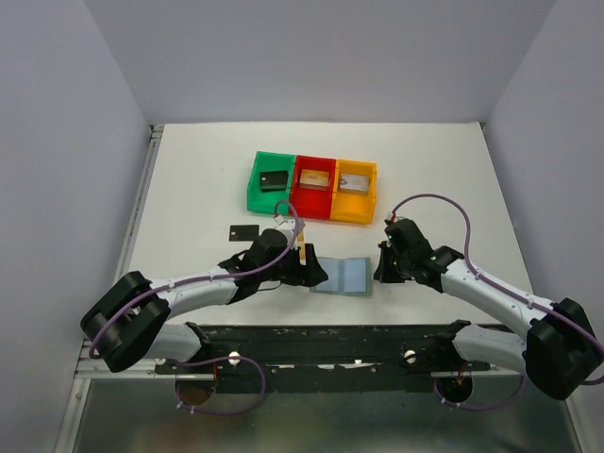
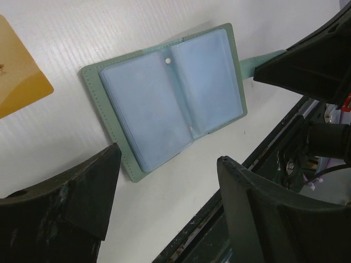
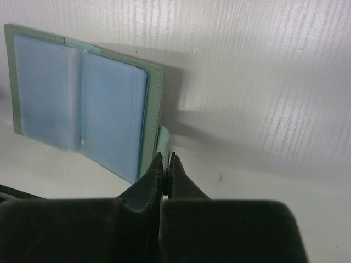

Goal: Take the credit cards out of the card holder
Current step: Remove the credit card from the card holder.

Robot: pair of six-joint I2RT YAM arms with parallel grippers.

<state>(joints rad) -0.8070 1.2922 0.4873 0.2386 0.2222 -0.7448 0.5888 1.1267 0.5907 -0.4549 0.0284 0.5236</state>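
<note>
At the near middle of the white surface (image 1: 444, 170), the pale grey-green folding card holder (image 1: 342, 276) is lying open and flat, its light blue plastic sleeves (image 2: 164, 104) facing up. The right gripper (image 3: 166, 160) is sitting at the holder's 3 o'clock edge with jaws pressed together, seemingly pinching the thin closing tab. The left gripper (image 2: 168, 156) is hovering at 9 o'clock with jaws spread around nothing, and a golden-tan card (image 2: 19, 68) is showing just beside it.

The card holder is looking light, soft and floppy and is likely sliding unless pinned, so the tab or the stitched rim is offering the best hold. The cards are looking thin, stiff and slick, best taken by an exposed short edge. Whether the cloudy sleeves are hiding any card, I cannot tell.

The black rail (image 1: 330, 340) is crowding the 6 o'clock side. 3 plastic bins, green (image 1: 255, 184), red (image 1: 312, 209) and yellow (image 1: 370, 189), are standing at 12 o'clock, and a black card (image 1: 243, 231) is resting at 10 o'clock. Open room is lying beyond the right gripper at 3 o'clock.
</note>
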